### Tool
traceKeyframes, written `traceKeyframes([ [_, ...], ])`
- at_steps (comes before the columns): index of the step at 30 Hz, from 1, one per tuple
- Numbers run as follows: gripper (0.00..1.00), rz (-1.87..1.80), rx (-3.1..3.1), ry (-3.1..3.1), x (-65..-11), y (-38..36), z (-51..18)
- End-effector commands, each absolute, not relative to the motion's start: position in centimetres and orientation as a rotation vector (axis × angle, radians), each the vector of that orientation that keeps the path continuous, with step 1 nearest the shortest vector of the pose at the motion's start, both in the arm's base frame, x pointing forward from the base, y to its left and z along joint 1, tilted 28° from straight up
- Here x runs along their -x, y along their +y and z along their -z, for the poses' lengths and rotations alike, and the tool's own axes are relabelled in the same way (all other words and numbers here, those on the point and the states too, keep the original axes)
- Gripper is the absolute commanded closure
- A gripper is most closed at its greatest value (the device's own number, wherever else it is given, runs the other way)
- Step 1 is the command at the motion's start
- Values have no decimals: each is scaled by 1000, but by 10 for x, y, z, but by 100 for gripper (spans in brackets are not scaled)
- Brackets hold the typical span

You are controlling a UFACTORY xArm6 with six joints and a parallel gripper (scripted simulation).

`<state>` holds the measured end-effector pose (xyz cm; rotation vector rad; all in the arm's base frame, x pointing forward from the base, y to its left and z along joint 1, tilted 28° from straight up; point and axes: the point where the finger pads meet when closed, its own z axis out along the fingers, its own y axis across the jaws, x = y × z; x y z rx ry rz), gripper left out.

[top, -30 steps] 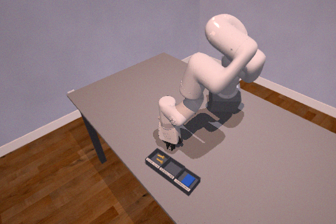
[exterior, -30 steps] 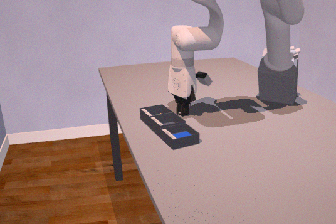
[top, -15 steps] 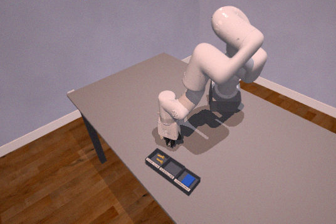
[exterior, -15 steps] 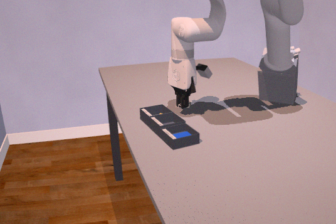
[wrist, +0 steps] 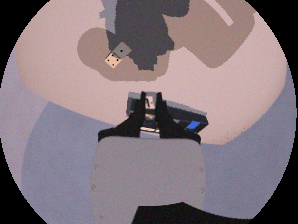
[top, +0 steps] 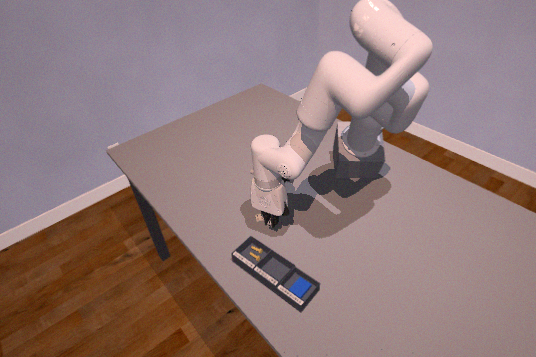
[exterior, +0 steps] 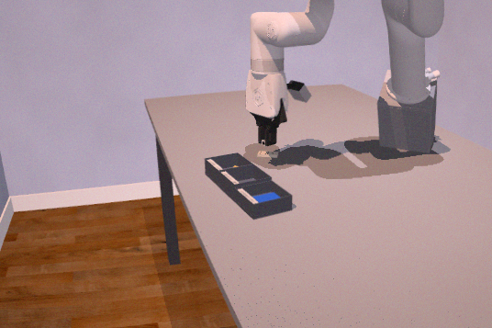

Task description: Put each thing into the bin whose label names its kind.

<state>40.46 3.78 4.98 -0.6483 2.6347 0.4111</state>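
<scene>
- Looking down from the top view, a white six-joint robot arm (top: 350,90) bends low over a grey table (top: 425,235). Its black two-finger gripper (top: 272,220) hangs just above the surface, near a small pale domino (top: 258,217) lying on the table. In front sits a dark three-compartment bin row (top: 239,258): two yellow screws (top: 256,252) in the left compartment, a flat blue square piece (top: 300,287) in the right one, with the middle one showing only its grey floor.
- Seen from the exterior view, the gripper (exterior: 267,141) points straight down, raised off the table, with the domino (exterior: 262,153) just below it beside the bin row (exterior: 229,184).
- Viewed from the wrist, the gripper's fingers are clamped on a small pale object (wrist: 150,103), too small to identify. The domino (wrist: 113,60) lies on the table beyond.
</scene>
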Motion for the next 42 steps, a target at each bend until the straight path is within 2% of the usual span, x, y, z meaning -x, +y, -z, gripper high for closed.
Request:
traceKeyframes([
  [1, 100, -410, 648, 2634, -405, 37, -51],
  [10, 100, -410, 648, 2634, -405, 38, -51],
  [35, 100, -411, 648, 2633, -426, 147, -104],
  [42, 100, -331, 989, 2494, -434, 184, -122],
])
